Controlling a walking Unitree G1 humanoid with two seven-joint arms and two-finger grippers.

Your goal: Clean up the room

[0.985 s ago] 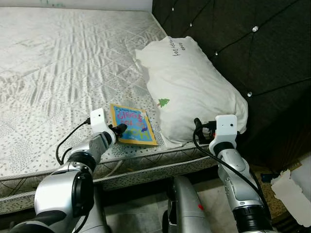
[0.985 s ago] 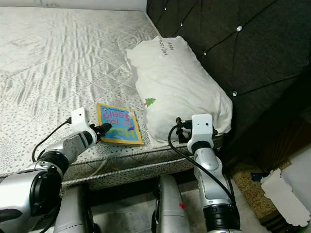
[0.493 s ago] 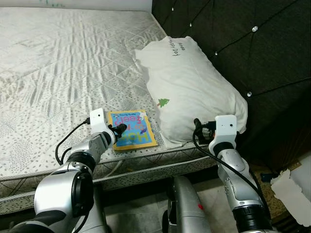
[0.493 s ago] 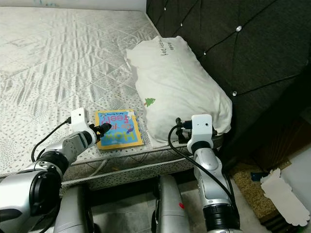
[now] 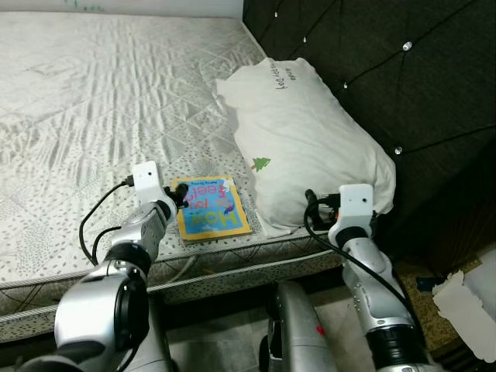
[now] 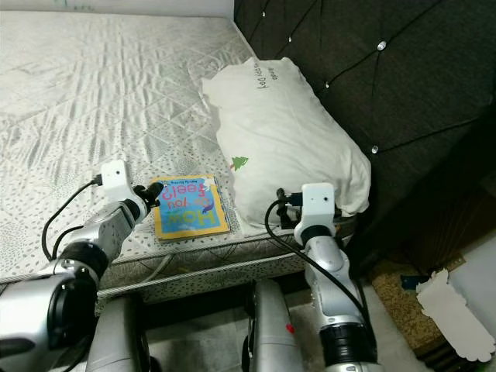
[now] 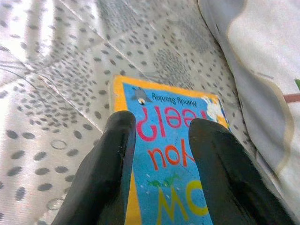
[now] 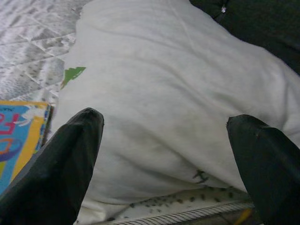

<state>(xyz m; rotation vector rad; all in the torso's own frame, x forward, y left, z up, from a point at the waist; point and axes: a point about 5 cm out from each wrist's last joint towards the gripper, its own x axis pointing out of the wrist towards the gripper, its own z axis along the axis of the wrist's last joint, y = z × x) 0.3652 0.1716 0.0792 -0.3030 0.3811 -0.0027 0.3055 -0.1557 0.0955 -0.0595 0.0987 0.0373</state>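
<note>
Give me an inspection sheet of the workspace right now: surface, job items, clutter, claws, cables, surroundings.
Surface: quilted grey mattress, bare of bedding.
Job's things: picture book flat near the mattress's front edge; white pillow beside it, against the headboard.
Clutter: torn white paper on the floor at right.
Claws: left claw open, fingers hovering over the book's cover; right claw open, facing the pillow's near end.
Cables: black cable looping from the left wrist; another at the right wrist.
Surroundings: dark tufted headboard; tiled floor below.
</note>
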